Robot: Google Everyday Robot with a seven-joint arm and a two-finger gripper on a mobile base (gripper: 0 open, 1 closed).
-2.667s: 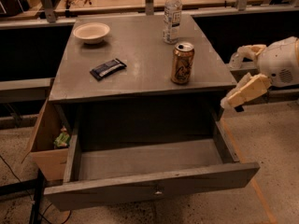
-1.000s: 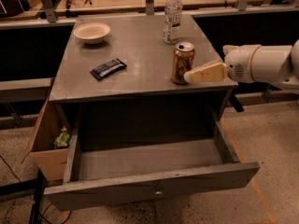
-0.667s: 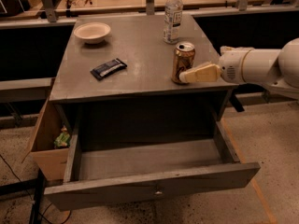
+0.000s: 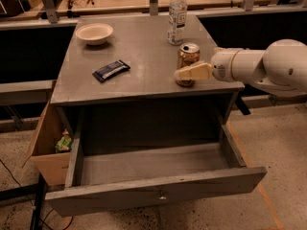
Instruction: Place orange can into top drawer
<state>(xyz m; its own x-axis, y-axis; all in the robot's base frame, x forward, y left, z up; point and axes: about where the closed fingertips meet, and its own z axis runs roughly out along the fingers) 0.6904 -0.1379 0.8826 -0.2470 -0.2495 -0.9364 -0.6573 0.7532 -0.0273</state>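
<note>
The orange can (image 4: 188,56) stands upright near the right front edge of the grey cabinet top (image 4: 139,56). My gripper (image 4: 184,72) reaches in from the right at the can's lower half. Its cream near finger (image 4: 193,73) crosses in front of the can and the far finger is hidden behind it. The gripper looks open around the can, which still rests on the top. The top drawer (image 4: 158,194) is pulled out wide below, and nothing shows inside it.
A clear water bottle (image 4: 177,16) stands behind the can. A cream bowl (image 4: 94,33) sits at the back left and a dark snack bar (image 4: 111,70) lies left of centre. A brown cardboard box (image 4: 47,147) stands on the floor left of the drawer.
My gripper has moved left from beside the cabinet to the can, and its near finger now crosses the can's front. The can and the drawer have not moved.
</note>
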